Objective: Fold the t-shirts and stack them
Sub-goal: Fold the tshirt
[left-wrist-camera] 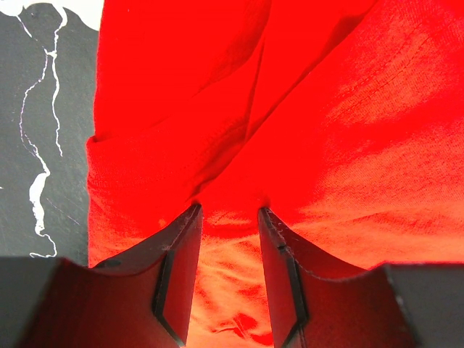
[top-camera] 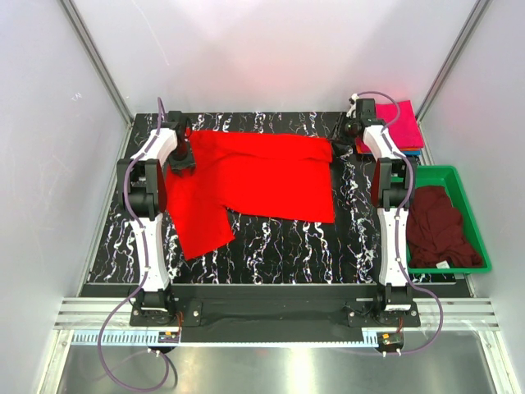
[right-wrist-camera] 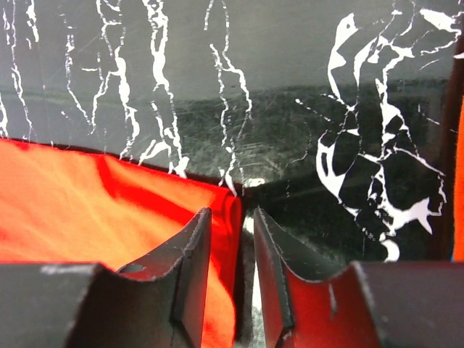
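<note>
Green bin beside black marbled table.

Red shirt: spread flat on the black marbled table, one sleeve reaching toward the near edge
Left gripper: at the red shirt's left edge
Right gripper: at the red shirt's far right corner
Pink shirt: folded, right of the red shirt, behind the green bin
Maroon shirt: crumpled in the bin

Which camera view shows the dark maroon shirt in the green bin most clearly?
The top external view: the maroon shirt lies crumpled in the green bin, at the table's right edge, whole and unobstructed. The left wrist view shows only red cloth and marbled table; the right wrist view shows red cloth and table, no maroon shirt.
</note>
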Motion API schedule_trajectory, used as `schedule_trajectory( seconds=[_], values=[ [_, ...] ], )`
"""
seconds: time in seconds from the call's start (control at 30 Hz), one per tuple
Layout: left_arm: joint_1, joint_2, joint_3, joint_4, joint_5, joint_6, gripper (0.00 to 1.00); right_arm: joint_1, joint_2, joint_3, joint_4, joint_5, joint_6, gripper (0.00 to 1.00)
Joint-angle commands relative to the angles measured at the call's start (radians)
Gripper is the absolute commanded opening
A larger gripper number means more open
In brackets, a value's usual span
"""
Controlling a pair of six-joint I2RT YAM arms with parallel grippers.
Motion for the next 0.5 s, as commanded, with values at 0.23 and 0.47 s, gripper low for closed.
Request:
schedule_trajectory(
  seconds=[0.23, 0.47],
  values=[
    [0.004, 0.016, 0.021, 0.004, -0.033, 0.004, 0.42, 0.001, 0.061, 0.088, 0.003, -0.067, 0.044, 0.35],
    [0.004, 0.025, 0.028, 0.003, -0.046, 0.005, 0.42, -0.004, 0.055, 0.089, 0.053, -0.060, 0.047, 0.00]
  ],
)
